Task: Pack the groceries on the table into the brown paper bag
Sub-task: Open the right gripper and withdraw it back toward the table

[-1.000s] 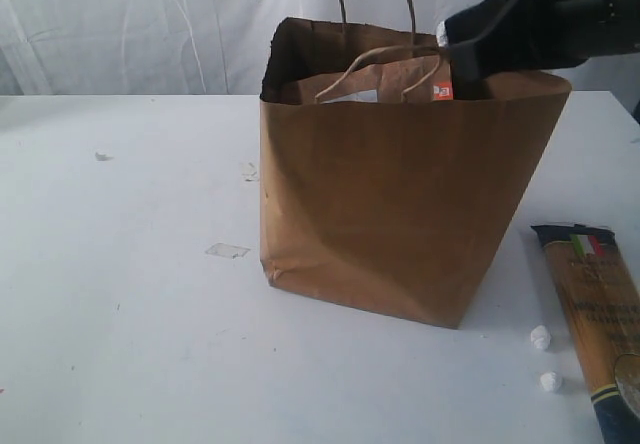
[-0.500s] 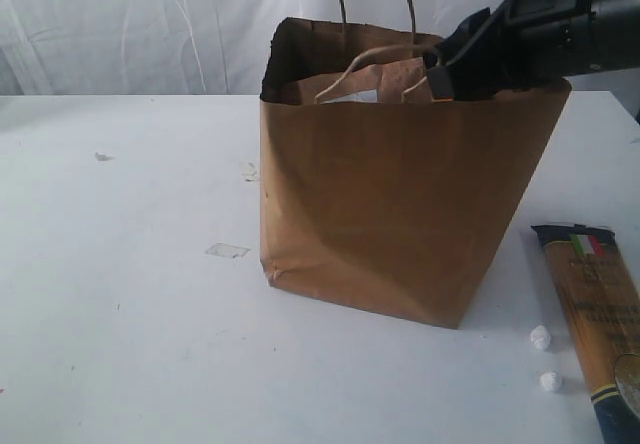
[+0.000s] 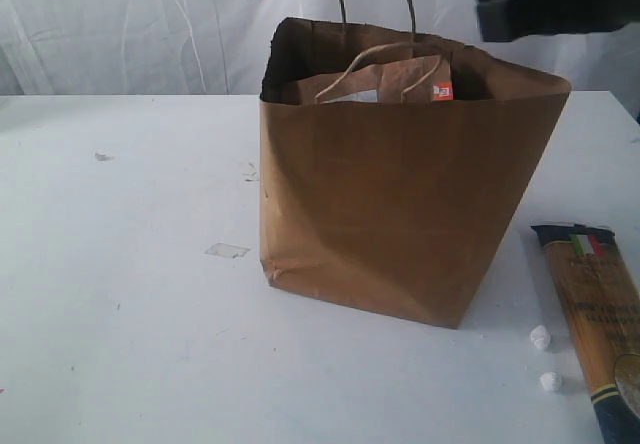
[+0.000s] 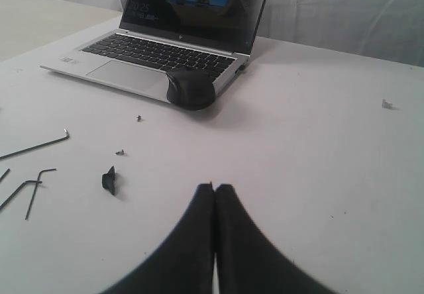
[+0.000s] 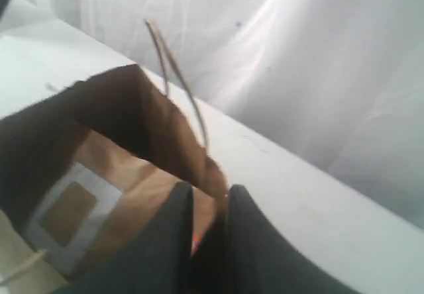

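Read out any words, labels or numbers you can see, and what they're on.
"20:25", faintly, on the laptop screen.
Long spaghetti packet: Italian flag; print too blurred.
Brown pouch in the paper bag: orange tag, white label, unreadable.

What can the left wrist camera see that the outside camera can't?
Only the left wrist view: an open laptop, a black mouse, bent hex keys, and the left gripper, shut and empty.
Only the exterior view: the brown paper bag with a brown labelled pouch inside, and the long spaghetti packet lying on the table beside the bag.
Both: the white tabletop and a white backdrop.
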